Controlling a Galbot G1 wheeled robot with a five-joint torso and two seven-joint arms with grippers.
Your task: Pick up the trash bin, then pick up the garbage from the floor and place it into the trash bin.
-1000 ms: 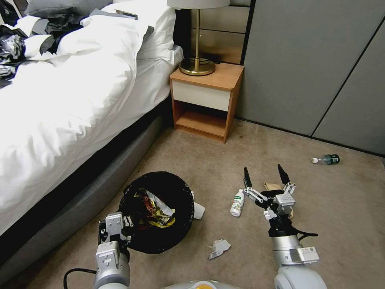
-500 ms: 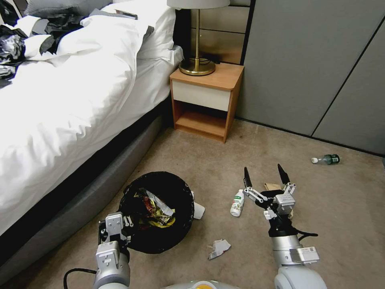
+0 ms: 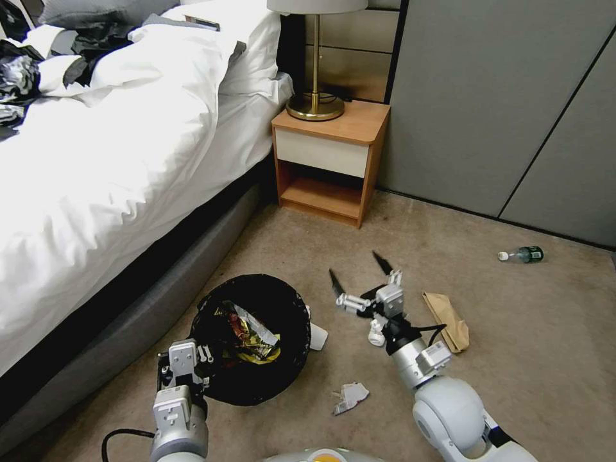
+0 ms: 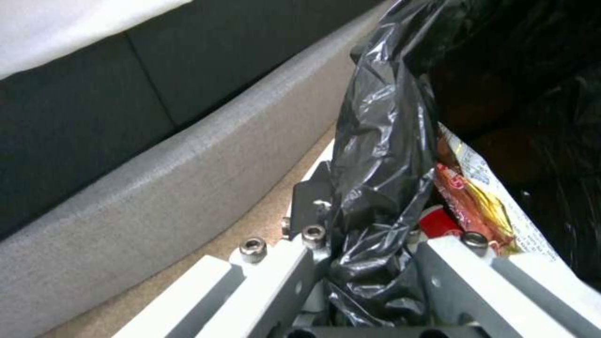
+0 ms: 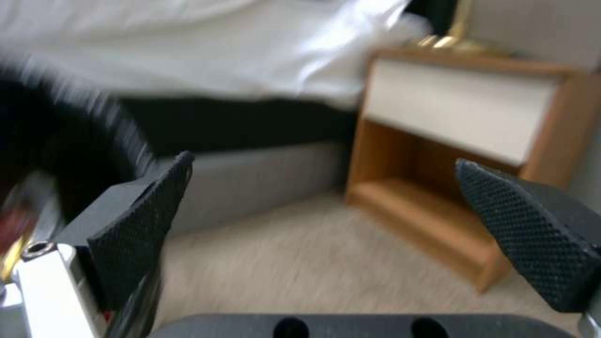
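Left claw [image 3: 192, 360] is clamped on the bagged rim of the bin [image 3: 251, 337] beside the bed [image 3: 96, 173]; right claw [image 3: 357, 276] spreads wide, empty, above the floor bottle [image 3: 375, 333].

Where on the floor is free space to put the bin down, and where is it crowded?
Bare carpet lies between the nightstand and the right gripper, and between the brown paper bag and the far bottle. It is crowded by the trash bin: a white bottle and torn paper lie there.
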